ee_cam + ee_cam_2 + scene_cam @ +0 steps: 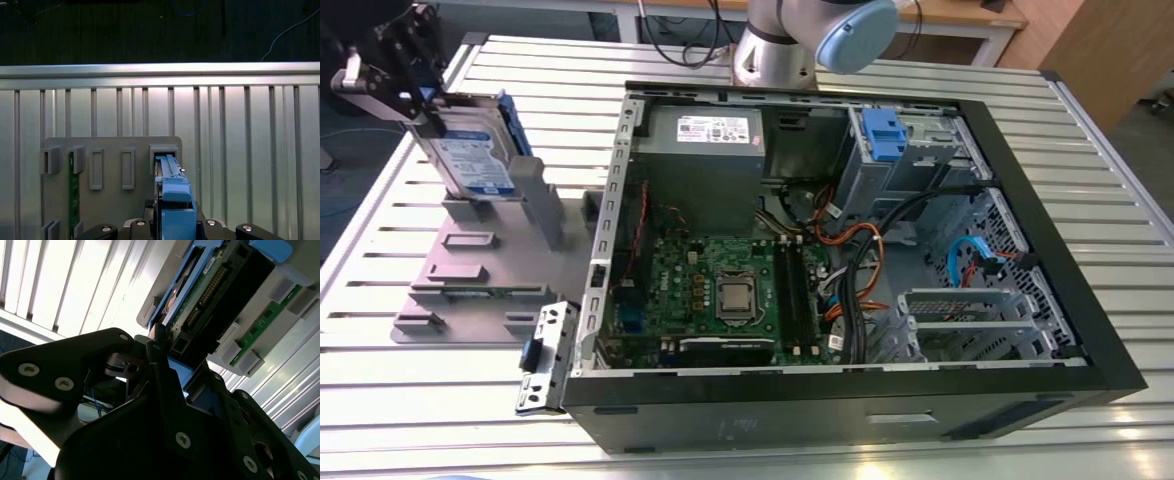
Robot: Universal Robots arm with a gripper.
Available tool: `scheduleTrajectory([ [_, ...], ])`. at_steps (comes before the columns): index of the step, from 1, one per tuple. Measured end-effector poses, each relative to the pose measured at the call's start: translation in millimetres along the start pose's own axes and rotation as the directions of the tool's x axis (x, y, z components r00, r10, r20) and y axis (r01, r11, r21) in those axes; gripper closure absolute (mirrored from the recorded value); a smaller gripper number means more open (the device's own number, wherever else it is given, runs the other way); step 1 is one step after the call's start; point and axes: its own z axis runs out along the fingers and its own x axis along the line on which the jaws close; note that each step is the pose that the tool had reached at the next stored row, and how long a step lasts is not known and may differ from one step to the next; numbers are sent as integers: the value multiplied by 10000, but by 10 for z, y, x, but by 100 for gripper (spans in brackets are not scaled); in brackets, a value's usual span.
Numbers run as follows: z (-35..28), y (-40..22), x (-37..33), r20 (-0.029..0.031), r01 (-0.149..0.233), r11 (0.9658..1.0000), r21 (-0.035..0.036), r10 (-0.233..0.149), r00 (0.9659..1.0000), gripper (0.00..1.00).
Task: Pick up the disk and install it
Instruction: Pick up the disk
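The slatted metal table (1067, 140) carries an open PC case (1101, 340) and, towards the exterior view's left, a grey fixture plate (460, 270) w/ slots. The disk (464, 160) stands on end at that plate, label facing the exterior camera, well apart from the drive bays inside.

Handling, as a judgement: a metal-bodied drive, so stiff and fairly heavy for its size. It's shock-sensitive, and the bare PCB side seen in the second wrist view shouldn't be pinched. The blue rails (510, 125) are plastic w/ some give. The best hold is across the two long edges near the upper end, kept square so it can't swing.

The gripper (414, 85) sits at the disk's upper end. In the second wrist view its jaws are drawn narrow onto the drive's thickness, one per side. The disk's lower end is probably in its slot, but the grey uprights hide it.
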Motion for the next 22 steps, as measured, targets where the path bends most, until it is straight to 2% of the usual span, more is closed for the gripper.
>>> scheduleTrajectory([
  [22,-52,0,-1,0,0,10000,1,0,10000,64],
])
